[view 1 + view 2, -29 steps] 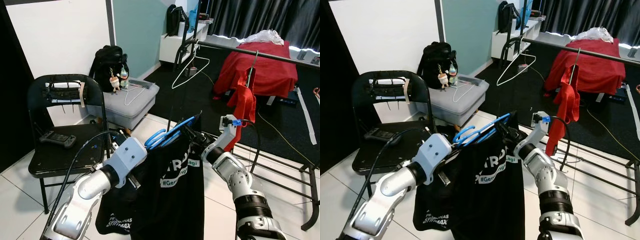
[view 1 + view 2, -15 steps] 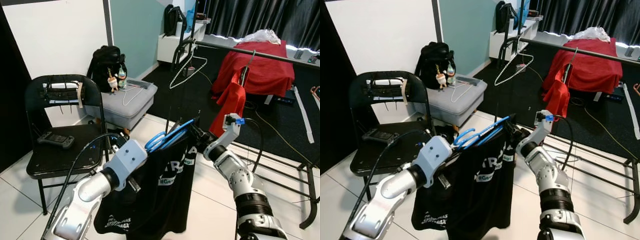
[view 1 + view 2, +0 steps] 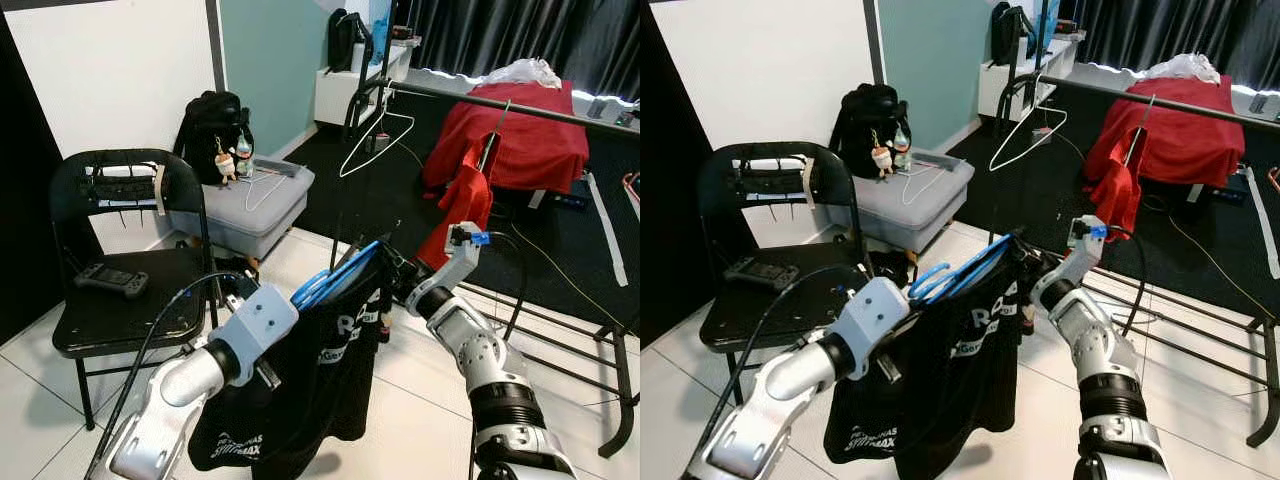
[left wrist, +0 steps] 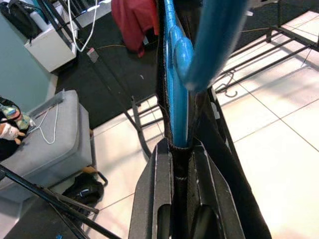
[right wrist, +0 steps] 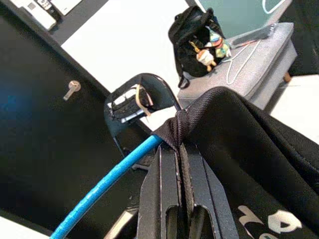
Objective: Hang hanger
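While clamped on blue hanger (image 3: 335, 277) ends, left end effector (image 4: 179, 164) and right end effector (image 5: 180, 144): rail (image 3: 520, 108) ahead, up-right, nearer right arm.

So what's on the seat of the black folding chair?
A dark handheld game controller lies on the folding chair seat, toward its back. A cable from the left arm crosses the seat's front corner, and whatever lies under that stretch cannot be seen.

Counts: 1 blue hanger (image 3: 335, 280) w/ 1 black shirt (image 3: 320, 380) near centre. 2 white wire hangers: 1 on far rail (image 3: 375, 140), 1 on grey ottoman (image 3: 262, 185). 1 black chair (image 3: 120, 270) left, 2 backpacks (image 3: 212, 130), 1 controller (image 3: 112, 280), 2 red cloths (image 3: 462, 205) right.
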Available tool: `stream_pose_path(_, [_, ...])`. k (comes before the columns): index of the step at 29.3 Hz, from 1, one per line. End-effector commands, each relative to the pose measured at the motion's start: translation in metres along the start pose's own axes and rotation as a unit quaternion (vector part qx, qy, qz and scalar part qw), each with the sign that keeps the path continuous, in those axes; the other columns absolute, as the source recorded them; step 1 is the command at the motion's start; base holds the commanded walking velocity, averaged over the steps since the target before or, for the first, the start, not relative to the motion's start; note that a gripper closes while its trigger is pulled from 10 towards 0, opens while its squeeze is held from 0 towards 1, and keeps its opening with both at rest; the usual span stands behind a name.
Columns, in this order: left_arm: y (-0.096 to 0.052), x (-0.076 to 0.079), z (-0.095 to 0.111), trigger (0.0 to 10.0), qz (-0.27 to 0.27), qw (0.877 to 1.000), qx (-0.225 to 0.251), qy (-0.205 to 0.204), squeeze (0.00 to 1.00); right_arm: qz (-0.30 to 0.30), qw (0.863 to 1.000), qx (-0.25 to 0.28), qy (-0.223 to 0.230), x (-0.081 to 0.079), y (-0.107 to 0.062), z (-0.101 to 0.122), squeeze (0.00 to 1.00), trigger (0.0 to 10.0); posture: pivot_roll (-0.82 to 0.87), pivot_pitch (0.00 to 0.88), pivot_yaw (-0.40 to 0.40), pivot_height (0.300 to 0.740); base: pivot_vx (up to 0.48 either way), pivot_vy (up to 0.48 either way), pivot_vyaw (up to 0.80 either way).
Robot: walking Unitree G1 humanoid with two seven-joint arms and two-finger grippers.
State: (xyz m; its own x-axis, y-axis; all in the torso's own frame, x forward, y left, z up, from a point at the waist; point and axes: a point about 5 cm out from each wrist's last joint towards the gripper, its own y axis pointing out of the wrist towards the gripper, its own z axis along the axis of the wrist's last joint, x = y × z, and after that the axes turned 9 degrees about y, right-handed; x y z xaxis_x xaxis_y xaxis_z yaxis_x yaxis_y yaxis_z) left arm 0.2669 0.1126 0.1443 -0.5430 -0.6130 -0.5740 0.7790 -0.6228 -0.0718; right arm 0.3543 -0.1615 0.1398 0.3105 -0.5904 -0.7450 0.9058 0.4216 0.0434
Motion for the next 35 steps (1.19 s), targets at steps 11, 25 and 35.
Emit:
stream_pose_path(11, [-0.001, 0.003, -0.02, 10.0, -0.012, 0.997, -0.073, -0.023, 0.0, 0.106, 0.987, -0.1, -0.066, -0.032, -0.003, -0.026, 0.0, 0.0, -0.02, 0.0, -0.042, 0.74, 0.0, 0.0, 0.0])
stream_pose_path(25, [-0.003, 0.002, -0.026, 10.0, -0.005, 0.994, -0.099, -0.039, 0.0, 0.136, 0.978, -0.141, -0.077, -0.046, -0.002, -0.049, 0.0, 0.0, -0.02, 0.0, -0.044, 0.74, 0.0, 0.0, 0.0])
stream_pose_path(35, [-0.008, -0.017, -0.04, 10.0, 0.043, 0.987, -0.142, -0.069, 0.0, 0.185, 0.948, -0.239, -0.098, -0.054, -0.026, -0.081, 0.0, 0.0, -0.03, 0.0, -0.045, 0.74, 0.0, 0.0, 0.0])
